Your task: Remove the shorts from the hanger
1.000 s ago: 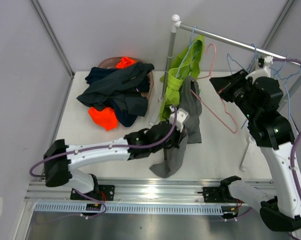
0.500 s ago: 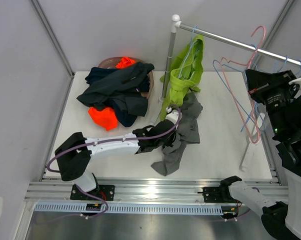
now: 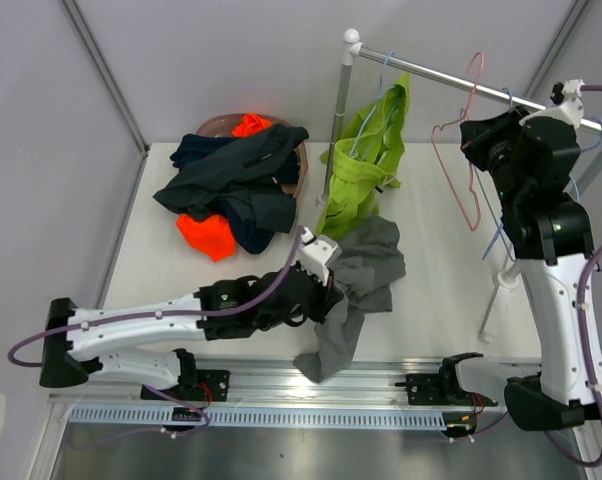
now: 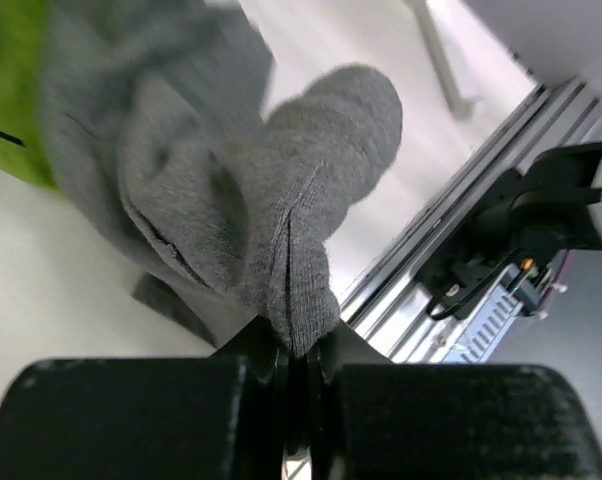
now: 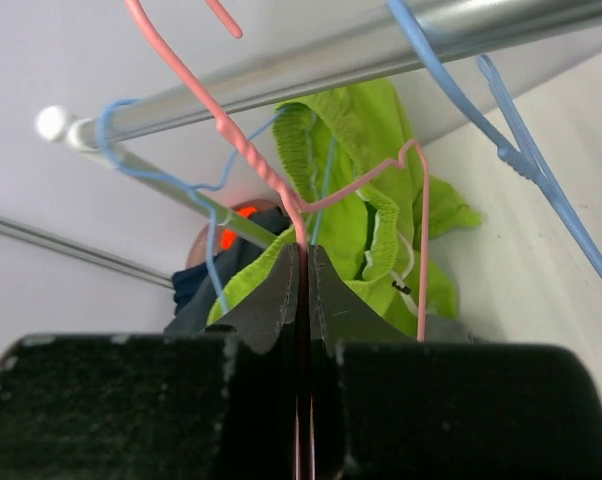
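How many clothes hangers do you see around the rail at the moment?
4: a pink hanger in the right hand, a blue hanger on the rail carrying the lime green shorts, and two blue ones further right on it; more may be hidden there.

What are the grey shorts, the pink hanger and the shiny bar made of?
The grey shorts look like soft knitted cotton-type fabric, matte: fine ribs show and it flops in folds. The pink hanger seems to be thin metal wire with a pink coating, since its neck is twisted. The shiny bar is probably metal tubing: silvery, smooth, with a bright streak of light.
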